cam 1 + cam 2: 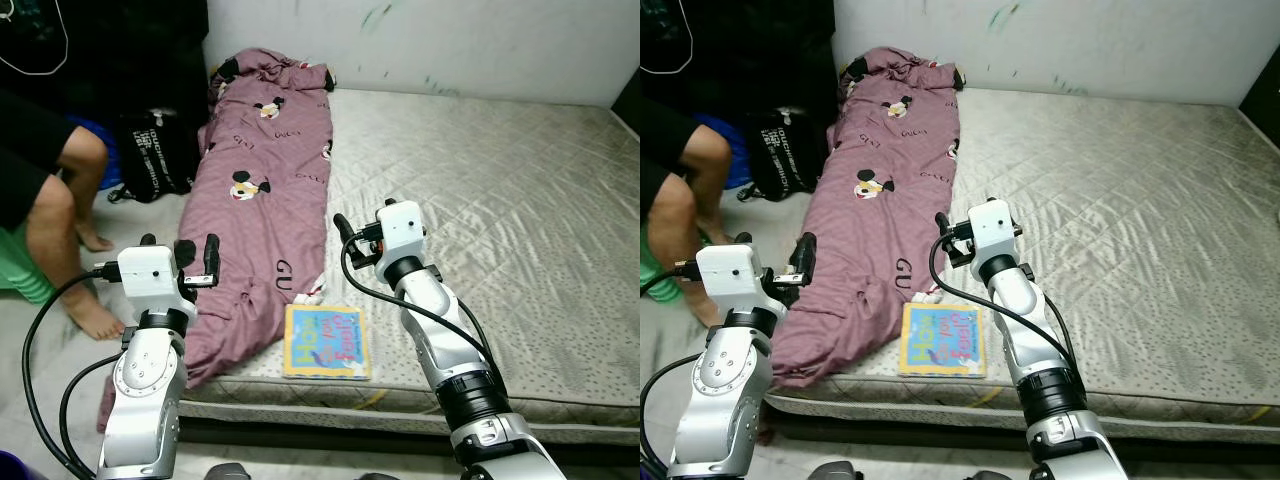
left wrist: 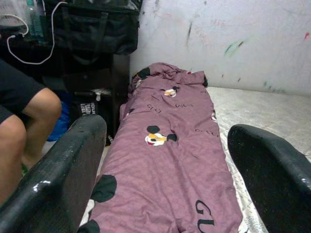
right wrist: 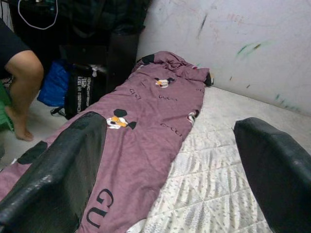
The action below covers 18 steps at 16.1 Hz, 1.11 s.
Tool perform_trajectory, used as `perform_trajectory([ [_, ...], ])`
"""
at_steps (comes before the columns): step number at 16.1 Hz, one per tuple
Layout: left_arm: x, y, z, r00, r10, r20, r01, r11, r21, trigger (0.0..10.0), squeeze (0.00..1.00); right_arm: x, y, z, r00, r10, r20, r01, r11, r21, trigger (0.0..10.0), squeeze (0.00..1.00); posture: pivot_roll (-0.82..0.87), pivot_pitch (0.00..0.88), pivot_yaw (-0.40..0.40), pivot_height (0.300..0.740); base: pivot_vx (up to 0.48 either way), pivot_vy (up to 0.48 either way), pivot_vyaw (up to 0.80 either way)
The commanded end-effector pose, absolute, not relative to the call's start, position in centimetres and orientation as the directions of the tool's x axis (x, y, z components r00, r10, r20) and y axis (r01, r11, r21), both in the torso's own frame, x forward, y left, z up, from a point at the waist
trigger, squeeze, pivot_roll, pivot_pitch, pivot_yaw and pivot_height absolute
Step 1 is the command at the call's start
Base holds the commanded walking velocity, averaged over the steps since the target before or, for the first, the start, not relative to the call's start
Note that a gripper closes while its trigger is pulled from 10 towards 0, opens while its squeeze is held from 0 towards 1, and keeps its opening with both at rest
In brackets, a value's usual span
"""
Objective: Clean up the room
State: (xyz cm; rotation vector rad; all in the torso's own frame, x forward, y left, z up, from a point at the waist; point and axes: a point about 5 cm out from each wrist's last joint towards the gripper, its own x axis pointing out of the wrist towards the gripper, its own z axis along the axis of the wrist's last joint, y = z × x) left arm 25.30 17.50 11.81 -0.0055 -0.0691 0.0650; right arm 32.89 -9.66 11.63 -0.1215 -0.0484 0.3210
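Bare mattress (image 1: pixel 500 190) right, open for reach; blanket (image 1: pixel 265 190) covers left strip, book (image 1: pixel 326 341) near edge, person's legs (image 1: pixel 60 210) far left.

A mauve quilted blanket (image 1: pixel 265 190) carries black lettering and cartoon mouse heads in black, white and yellow (the same print shows in both wrist views). Beneath it, the pale grey stitched mattress (image 1: pixel 500 200) has a diamond quilting with tiny dark specks. A flat square picture book (image 1: pixel 327 342) is yellow-bordered, its cover sky blue with pink lettering. Beside the bed sits a black bag with white print (image 1: pixel 153 155), next to something bright blue. The white wall (image 1: pixel 450 40) bears green and dark scuffs.
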Motion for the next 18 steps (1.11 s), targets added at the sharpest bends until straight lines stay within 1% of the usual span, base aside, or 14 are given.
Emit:
perform_trajectory([
  [1,25.41,17.3,11.95,0.996,0.061,0.07,-0.061,0.998,-0.007,10.0,0.0,33.13,-9.86,12.01,0.947,0.318,0.042,-0.311,0.941,-0.132,10.0,0.0,0.11,0.0,-0.037,0.74,0.0,-0.322,0.0],
  [14,25.56,17.21,12.01,0.996,0.059,0.073,-0.059,0.998,-0.014,10.0,0.0,33.29,-9.68,12.04,0.944,0.329,0.04,-0.321,0.937,-0.14,10.0,0.0,0.11,0.0,-0.041,0.74,0.0,-0.384,0.0],
  [15,25.59,17.2,12.03,0.996,0.06,0.073,-0.059,0.998,-0.015,10.0,0.0,33.31,-9.69,12.06,0.944,0.329,0.04,-0.321,0.937,-0.14,10.0,0.0,0.11,0.0,-0.041,0.74,0.0,-0.311,0.0],
  [18,25.59,17.19,12.02,0.996,0.059,0.073,-0.058,0.998,-0.012,10.0,0.0,33.31,-9.66,12.04,0.943,0.331,0.04,-0.323,0.936,-0.14,10.0,0.0,0.11,0.0,-0.041,0.74,0.0,0.0,0.0],
])
